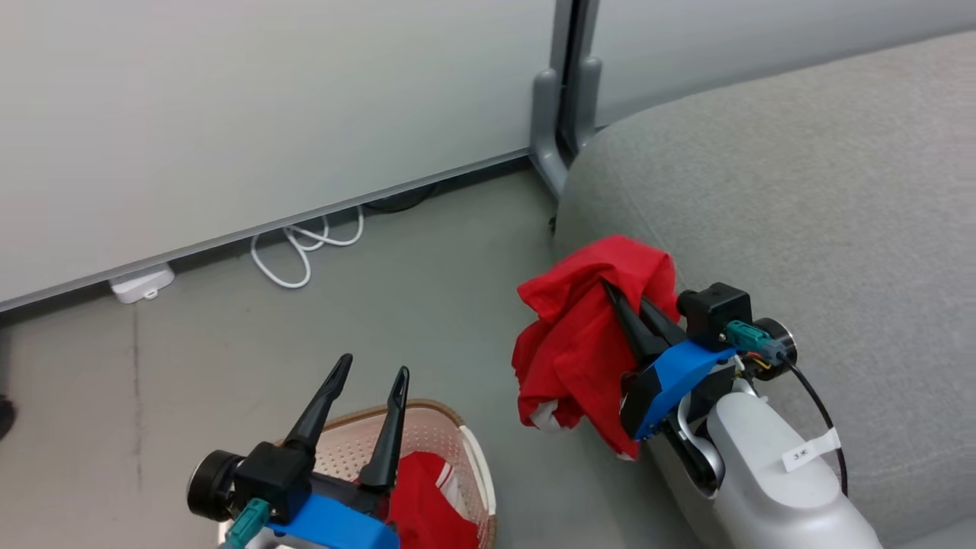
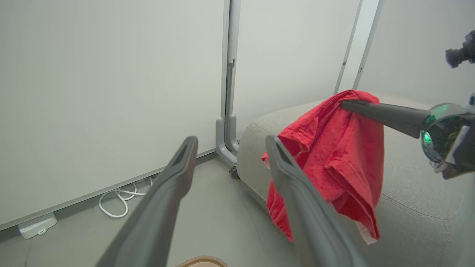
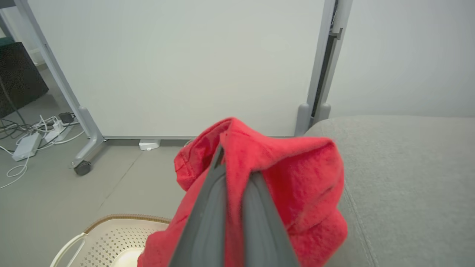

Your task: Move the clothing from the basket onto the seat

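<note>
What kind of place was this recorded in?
Probably a staged test area in a lab or office: pale grey wheeled partition panels, loose white cables on bare grey floor, a light-grey fabric seat.

A bright-red soft fabric garment [image 1: 576,343] hangs crumpled in the air, pinched at its top fold between the closed dark fingers of the right gripper [image 1: 610,290]. It drapes down at the rounded edge of the large light-grey upholstered seat [image 1: 801,191], with a bit of white trim at its lower hem. A second red garment with white stripes [image 1: 427,496] lies bunched inside the cream-white perforated plastic basket [image 1: 446,414] with a brown woven-look rim, which stands upright on the floor near the seat.
</note>
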Tool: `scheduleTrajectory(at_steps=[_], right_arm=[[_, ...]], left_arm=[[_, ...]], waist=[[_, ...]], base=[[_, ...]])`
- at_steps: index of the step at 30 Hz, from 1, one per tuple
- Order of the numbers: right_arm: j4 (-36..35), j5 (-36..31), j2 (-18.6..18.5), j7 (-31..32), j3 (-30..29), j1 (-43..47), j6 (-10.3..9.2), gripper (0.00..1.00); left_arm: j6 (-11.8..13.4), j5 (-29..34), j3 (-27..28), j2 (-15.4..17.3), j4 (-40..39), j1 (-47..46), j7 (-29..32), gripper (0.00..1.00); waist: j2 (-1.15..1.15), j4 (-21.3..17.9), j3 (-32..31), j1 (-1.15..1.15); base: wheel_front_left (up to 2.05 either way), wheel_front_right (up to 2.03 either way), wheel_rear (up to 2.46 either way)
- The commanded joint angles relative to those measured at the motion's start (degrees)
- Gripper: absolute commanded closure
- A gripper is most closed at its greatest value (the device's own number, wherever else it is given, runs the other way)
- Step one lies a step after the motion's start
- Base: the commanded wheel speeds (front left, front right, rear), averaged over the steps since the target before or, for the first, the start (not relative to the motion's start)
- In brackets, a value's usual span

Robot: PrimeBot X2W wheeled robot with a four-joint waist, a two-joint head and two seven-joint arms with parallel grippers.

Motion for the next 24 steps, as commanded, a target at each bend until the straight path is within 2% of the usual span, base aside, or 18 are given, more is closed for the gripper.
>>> scheduleTrajectory(at_steps=[1, 9, 15, 24], right_arm=[[-0.36, 0.39, -0.06, -0.32, -0.19, 0.0, 0.01, 1.0], [-1.24, 1.42, -0.03, -0.32, 0.14, 0.55, 0.01, 1.0], [-1.72, 1.17, -0.04, -0.33, -0.29, 0.91, 0.01, 1.0], [-2.77, -0.33, -0.01, -0.32, -3.72, 2.64, 0.01, 1.0]], left_arm=[[-0.43, -0.12, 0.25, 0.19, -0.01, -0.97, -0.28, 0.0], [-0.43, -0.1, -0.03, 1.15, 0.54, -1.53, -0.28, 0.0], [-0.43, -0.03, -0.83, 1.59, 0.8, -2.07, -0.27, 0.0], [-0.25, -0.87, -3.72, 2.28, 1.98, -4.66, -0.27, 0.0]], waist=[[0.0, -4.03, 1.12, 0.0], [0.0, -12.28, 2.27, 0.0], [0.0, -16.76, 2.67, 0.0], [0.0, -17.41, 3.56, 0.0]], base=[[0.0, 0.0, 0.0], [0.0, 0.0, 0.0], [0.0, 0.0, 0.0], [0.0, 0.0, 0.0]])
